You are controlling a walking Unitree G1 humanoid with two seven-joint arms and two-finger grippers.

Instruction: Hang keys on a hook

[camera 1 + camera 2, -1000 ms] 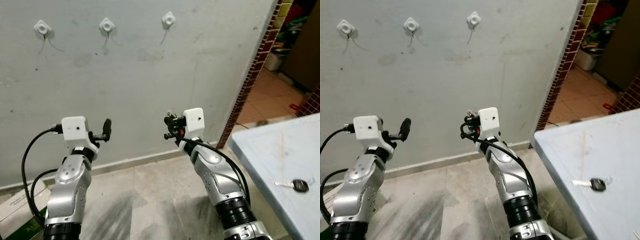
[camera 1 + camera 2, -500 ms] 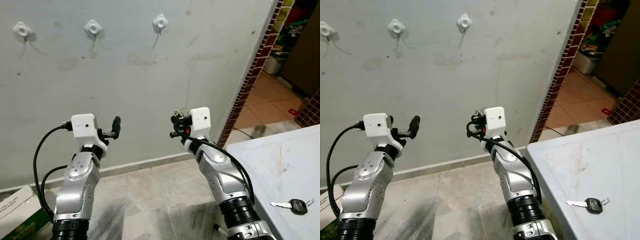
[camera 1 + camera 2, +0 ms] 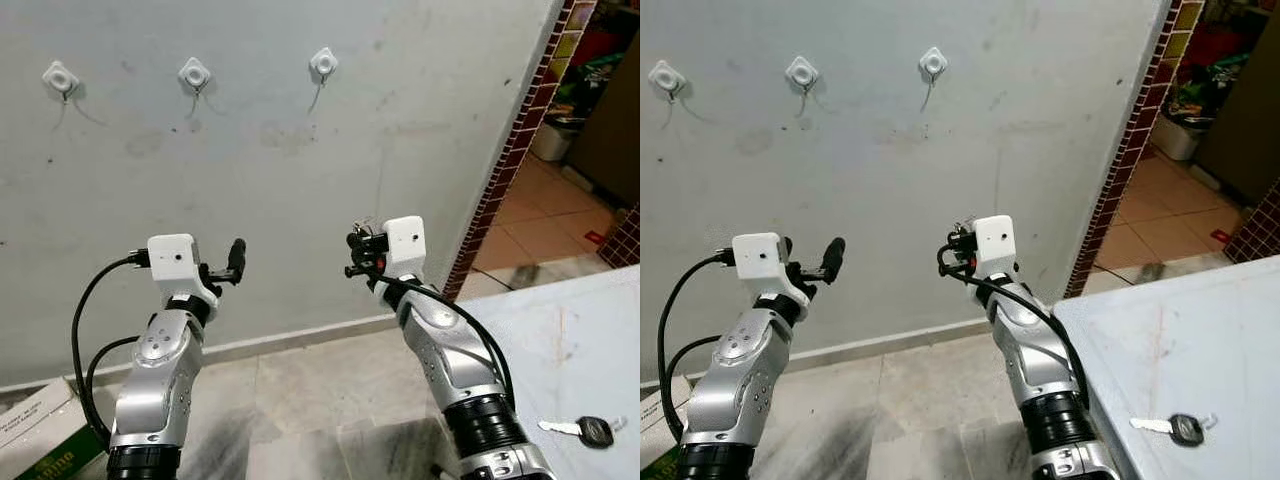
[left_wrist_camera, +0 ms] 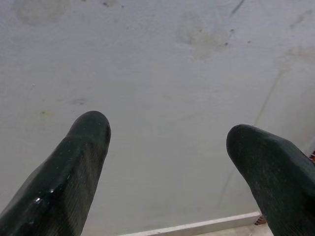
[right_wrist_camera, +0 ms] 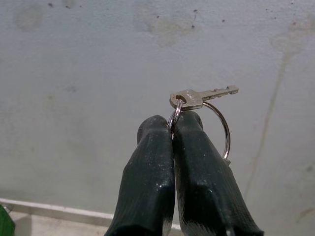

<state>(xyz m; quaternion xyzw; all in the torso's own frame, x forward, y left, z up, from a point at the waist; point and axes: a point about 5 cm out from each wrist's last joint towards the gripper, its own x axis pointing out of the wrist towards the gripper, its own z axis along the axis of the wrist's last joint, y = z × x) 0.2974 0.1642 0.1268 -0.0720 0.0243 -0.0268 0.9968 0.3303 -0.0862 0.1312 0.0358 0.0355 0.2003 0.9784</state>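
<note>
1. Keys [image 5: 203,97] on a silver ring [image 5: 222,129] sit pinched between the closed fingers of the right gripper [image 5: 173,129], with one brass key sticking out sideways above the fingertips.
2. The right gripper [image 3: 352,255] is raised in front of the robot, facing the wall, well below the hooks.
3. The left gripper [image 4: 167,140] is spread wide and holds nothing; it too is raised, pointing at the wall.
4. On the pale worktop [image 3: 1200,330] at the robot's right lies a separate black-headed key [image 3: 1175,428].
5. A cardboard box [image 3: 40,440] sits on the tiled floor [image 3: 320,385] at the lower left.
6. Farther off, the grey wall [image 3: 300,200] carries three white hooks in a row: left hook [image 3: 59,76], middle hook [image 3: 193,72], right hook [image 3: 323,63].
</note>
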